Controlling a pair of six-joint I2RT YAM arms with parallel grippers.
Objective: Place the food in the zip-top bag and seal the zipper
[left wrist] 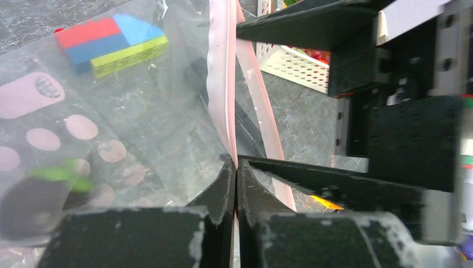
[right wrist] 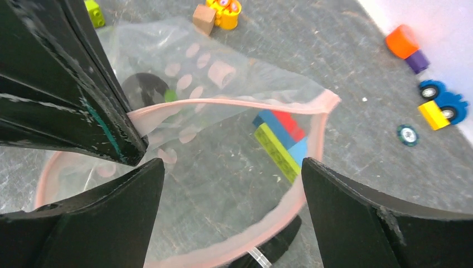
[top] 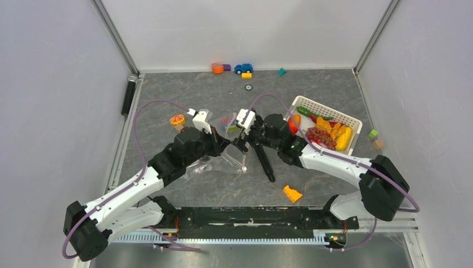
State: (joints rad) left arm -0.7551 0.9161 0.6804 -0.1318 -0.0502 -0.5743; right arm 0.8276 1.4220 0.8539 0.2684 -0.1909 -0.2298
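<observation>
The zip-top bag [top: 226,163] lies on the desk [top: 312,184] between the two arms, with a dark purple food piece [right wrist: 144,86] inside. The left pincer [left wrist: 235,167] is clamped together on the pink zipper [left wrist: 223,84]. The right pincer [right wrist: 233,164] stands wide apart at the bag's gaping mouth, gripping nothing. Beyond, stacked bricks [right wrist: 279,139] show through the plastic. Farther right, a white basket [top: 326,109] holds more food [top: 329,134].

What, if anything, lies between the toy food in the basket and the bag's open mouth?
Nothing visible except a long black object and the right hand, open over the mouth of the bag; the left hand pinches the zipper.
</observation>
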